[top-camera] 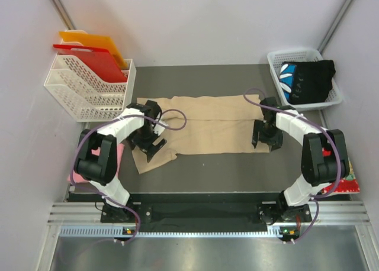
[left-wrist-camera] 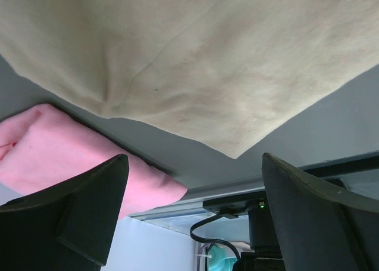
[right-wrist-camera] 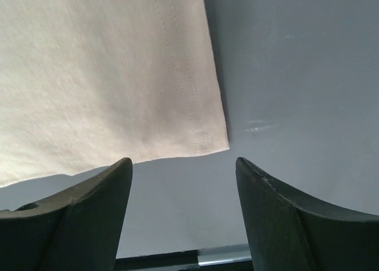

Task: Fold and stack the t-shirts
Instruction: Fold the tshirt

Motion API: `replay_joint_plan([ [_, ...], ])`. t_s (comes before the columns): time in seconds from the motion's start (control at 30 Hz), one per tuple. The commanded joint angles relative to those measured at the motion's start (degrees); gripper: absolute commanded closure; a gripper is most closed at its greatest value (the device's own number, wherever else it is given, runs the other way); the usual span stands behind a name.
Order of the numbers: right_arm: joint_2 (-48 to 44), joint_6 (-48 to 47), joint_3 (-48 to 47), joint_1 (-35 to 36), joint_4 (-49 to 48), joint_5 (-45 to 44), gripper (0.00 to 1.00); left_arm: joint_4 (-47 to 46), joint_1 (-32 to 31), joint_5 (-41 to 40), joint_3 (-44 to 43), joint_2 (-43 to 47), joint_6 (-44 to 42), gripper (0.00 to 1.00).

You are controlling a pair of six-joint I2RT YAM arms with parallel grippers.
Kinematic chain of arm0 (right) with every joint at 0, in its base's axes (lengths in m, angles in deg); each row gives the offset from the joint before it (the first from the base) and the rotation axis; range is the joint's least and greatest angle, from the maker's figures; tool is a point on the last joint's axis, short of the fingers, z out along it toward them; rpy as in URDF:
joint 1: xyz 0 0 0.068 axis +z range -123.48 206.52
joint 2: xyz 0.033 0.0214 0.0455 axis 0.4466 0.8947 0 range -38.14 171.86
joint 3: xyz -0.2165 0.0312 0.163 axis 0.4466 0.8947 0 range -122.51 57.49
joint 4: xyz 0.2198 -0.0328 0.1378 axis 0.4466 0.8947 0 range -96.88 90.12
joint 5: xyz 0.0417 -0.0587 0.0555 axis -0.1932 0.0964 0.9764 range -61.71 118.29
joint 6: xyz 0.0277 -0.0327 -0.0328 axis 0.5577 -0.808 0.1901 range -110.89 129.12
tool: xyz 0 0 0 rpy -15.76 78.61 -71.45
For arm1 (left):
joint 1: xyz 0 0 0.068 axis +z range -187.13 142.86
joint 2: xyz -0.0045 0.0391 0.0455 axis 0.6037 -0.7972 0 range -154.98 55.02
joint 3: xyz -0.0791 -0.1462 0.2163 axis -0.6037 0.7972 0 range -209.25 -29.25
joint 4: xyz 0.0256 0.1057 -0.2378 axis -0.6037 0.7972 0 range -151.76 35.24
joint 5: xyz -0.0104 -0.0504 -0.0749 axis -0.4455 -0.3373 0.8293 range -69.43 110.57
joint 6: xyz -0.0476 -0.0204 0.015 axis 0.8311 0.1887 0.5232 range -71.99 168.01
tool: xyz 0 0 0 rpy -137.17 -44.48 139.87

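Both pairs of jaws stand wide apart with nothing between them. The left gripper (top-camera: 151, 148) (left-wrist-camera: 195, 215) hovers low over the near left corner of the beige t-shirt (top-camera: 201, 126) (left-wrist-camera: 207, 58). Its dark fingers (left-wrist-camera: 71, 218) are clear of the cloth in the left wrist view.

Just beside that corner, towards the table's left edge, lies the pink t-shirt (left-wrist-camera: 59, 152). It is folded into a smooth bundle and mostly hidden under the left arm from above. Farther back on the left a white rack (top-camera: 83, 87) holds a red board (top-camera: 95, 61) and an orange board (top-camera: 95, 43) leaning in it.

The beige t-shirt lies flat across the middle of the grey table (top-camera: 237, 164), stretching from one gripper to the other. A seam or crease runs along its length, and the near left part juts out towards the arms.

The right gripper (top-camera: 260, 142) (right-wrist-camera: 183, 215) hangs over the shirt's right end. In the right wrist view the stitched hem corner of the shirt (right-wrist-camera: 100, 76) sits just ahead of the spread fingers (right-wrist-camera: 296, 218), on bare table.

At the far right corner the black t-shirt (top-camera: 308, 81), with its blue-and-white print, lies in a white basket (top-camera: 302, 51) with part of it draped over the rim.
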State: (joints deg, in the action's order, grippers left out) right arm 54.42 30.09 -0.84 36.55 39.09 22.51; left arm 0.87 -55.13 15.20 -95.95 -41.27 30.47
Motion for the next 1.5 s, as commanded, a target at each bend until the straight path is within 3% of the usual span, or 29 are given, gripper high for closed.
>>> replay_joint_plan([
  [0.0, 1.1, 1.2, -3.2, -1.4, -3.3, 1.4, 0.30, -3.7, -0.2, -2.2, 2.8, 0.2, 1.2, 0.02],
  [0.67, 6.9, 3.1, -4.7, -2.0, -6.3, 2.4, 0.45, -10.3, -0.2, -1.8, 10.3, -4.8, 0.9, 0.10],
  [0.77, 7.0, 3.6, -3.9, -2.0, -7.0, 3.2, 0.46, -10.5, -0.2, -1.2, 9.8, -6.0, 1.0, 0.18],
  [0.9, 7.0, 3.7, -2.8, -1.9, -7.1, 3.2, 0.48, -10.2, -0.2, -0.6, 8.4, -7.2, 0.7, 0.40],
  [0.93, 6.8, 3.6, -2.2, -1.9, -7.2, 2.8, 0.49, -10.2, -0.2, -0.6, 8.3, -7.2, 0.7, 0.49],
  [1.0, 6.2, 3.5, -1.7, -2.0, -7.3, 2.4, 0.52, -10.2, -0.2, -1.0, 7.8, -7.2, 0.2, 0.58],
  [1.03, 6.1, 3.4, -1.3, -2.0, -7.2, 2.0, 0.53, -10.2, -0.2, -1.1, 7.6, -7.2, 0.3, 0.69],
  [1.2, 5.0, 2.8, -1.3, -2.0, -6.2, 1.6, 0.76, -8.6, -0.1, -1.0, 6.3, -6.8, -0.2, 0.97],
  [1.27, 3.9, 2.6, -1.4, -1.9, -5.5, 1.2, 0.83, -8.1, -0.1, -1.3, 5.8, -6.2, -0.6, 1.00],
  [1.47, 0.6, 1.9, -0.9, -1.9, -2.2, 1.0, 0.91, -3.8, 0.0, -0.1, 2.8, -3.7, -1.7, 1.00],
])
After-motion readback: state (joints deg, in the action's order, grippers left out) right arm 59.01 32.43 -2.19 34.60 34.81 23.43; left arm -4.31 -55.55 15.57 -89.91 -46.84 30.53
